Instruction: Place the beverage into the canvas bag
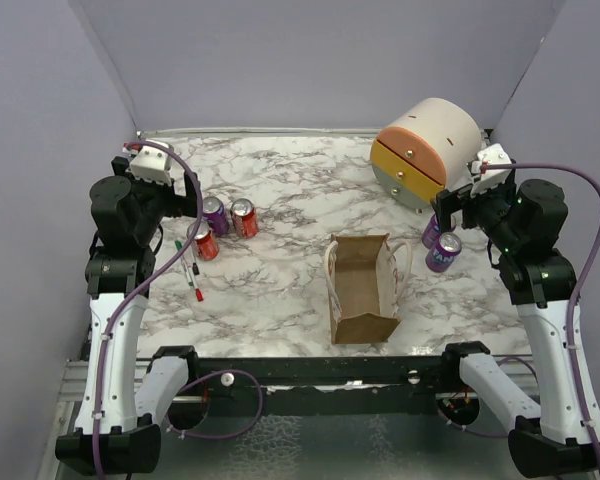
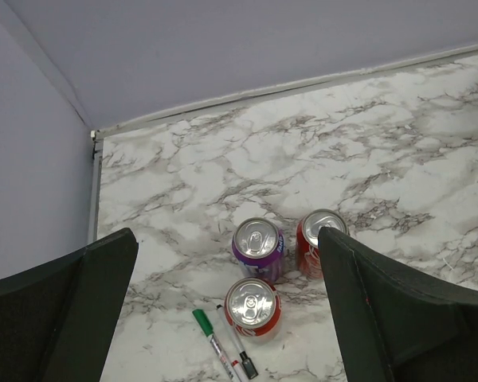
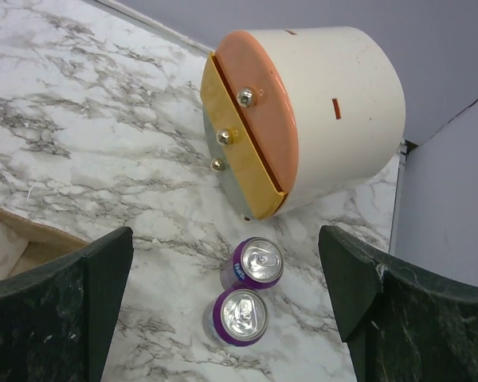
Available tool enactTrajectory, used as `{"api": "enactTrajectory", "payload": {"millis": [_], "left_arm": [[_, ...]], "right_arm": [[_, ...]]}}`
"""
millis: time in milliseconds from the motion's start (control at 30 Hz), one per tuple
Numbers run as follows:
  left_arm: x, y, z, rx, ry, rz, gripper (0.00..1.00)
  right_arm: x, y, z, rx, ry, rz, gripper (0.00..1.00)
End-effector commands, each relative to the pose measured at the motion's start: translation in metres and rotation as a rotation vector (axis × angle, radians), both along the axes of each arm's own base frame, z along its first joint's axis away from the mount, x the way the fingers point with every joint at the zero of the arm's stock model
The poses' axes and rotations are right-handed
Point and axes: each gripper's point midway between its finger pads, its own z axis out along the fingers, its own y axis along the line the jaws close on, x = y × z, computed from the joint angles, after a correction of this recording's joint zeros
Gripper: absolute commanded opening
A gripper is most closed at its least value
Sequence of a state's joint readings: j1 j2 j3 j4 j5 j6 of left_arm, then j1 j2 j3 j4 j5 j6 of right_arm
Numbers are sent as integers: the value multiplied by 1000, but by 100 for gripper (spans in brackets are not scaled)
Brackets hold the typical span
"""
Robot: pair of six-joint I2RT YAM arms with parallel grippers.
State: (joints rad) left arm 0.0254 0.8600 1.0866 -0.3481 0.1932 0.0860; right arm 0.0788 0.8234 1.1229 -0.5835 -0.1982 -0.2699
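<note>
The bag [image 1: 363, 290], tan with pale handles, sits mouth open by the counter [image 1: 280, 170] front edge, bare marble around it. Two purple cans [image 1: 443, 252] stand just right of the bag, three cans [image 1: 214, 215] well left. Left jaws and right jaws gape, empty.

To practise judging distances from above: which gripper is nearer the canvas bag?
Right. The right gripper hangs above two purple cans, just right of the canvas bag; the left gripper is farther off, over three cans at the table's left.
</note>
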Motion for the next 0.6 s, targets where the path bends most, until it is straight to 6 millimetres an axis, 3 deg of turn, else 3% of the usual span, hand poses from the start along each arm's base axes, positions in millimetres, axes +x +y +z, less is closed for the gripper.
{"api": "enactTrajectory", "payload": {"millis": [0, 333, 567], "left_arm": [[-1, -2, 4, 14, -36, -8, 99], [2, -4, -2, 7, -32, -22, 99], [-1, -26, -8, -16, -8, -142, 99]], "right_arm": [[-8, 9, 10, -12, -14, 61, 100], [-11, 11, 2, -38, 7, 82, 100], [-13, 6, -7, -62, 25, 66, 99]]}}
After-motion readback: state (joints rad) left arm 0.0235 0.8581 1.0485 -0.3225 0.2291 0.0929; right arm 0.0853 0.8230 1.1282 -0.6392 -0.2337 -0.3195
